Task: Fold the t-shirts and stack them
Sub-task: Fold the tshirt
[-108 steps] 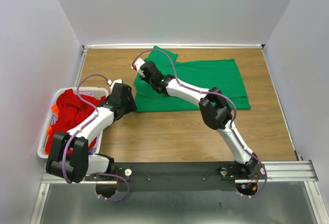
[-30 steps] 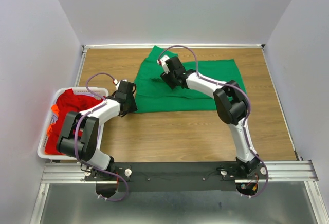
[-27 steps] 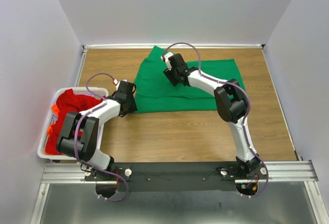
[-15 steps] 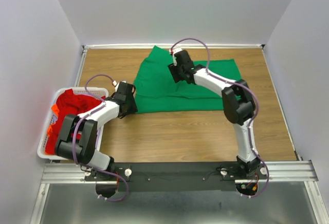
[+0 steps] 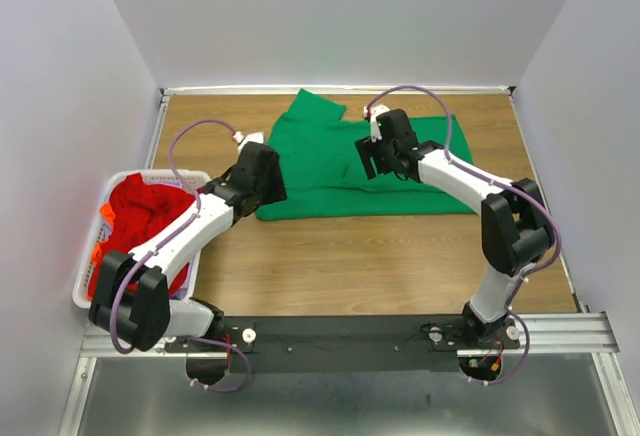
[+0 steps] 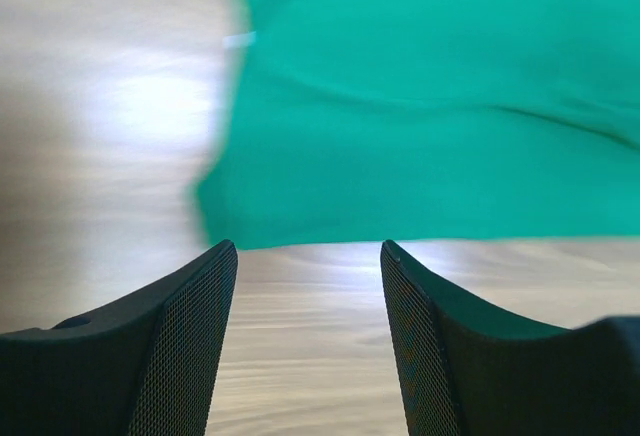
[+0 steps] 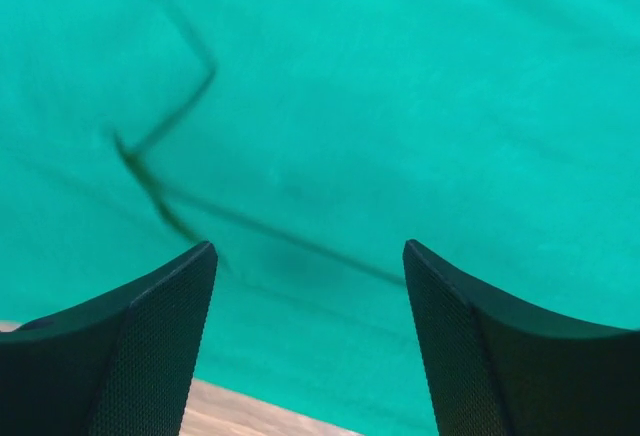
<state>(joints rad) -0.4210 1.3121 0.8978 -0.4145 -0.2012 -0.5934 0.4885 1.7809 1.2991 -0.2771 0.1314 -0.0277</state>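
Note:
A bright green t-shirt (image 5: 400, 171) lies spread flat on the far half of the wooden table (image 5: 350, 266), with a fold crease across its left part. My left gripper (image 5: 268, 188) hovers at the shirt's near-left corner. In the left wrist view it is open (image 6: 308, 256) with only bare wood between the fingers and the green hem (image 6: 430, 106) just ahead. My right gripper (image 5: 368, 161) hangs over the shirt's middle, open (image 7: 310, 251) above green cloth (image 7: 400, 86), holding nothing. Red t-shirts (image 5: 140, 221) are heaped in the basket.
A white slatted basket (image 5: 88, 266) stands at the table's left edge, beside the left arm. White walls close in the table on the left, far and right sides. The black mounting rail (image 5: 340, 336) runs along the near edge.
The left gripper has closed slightly and lifted to the right, up to the shirt's left edge. The right gripper has travelled right across the shirt, from its upper left to its middle.

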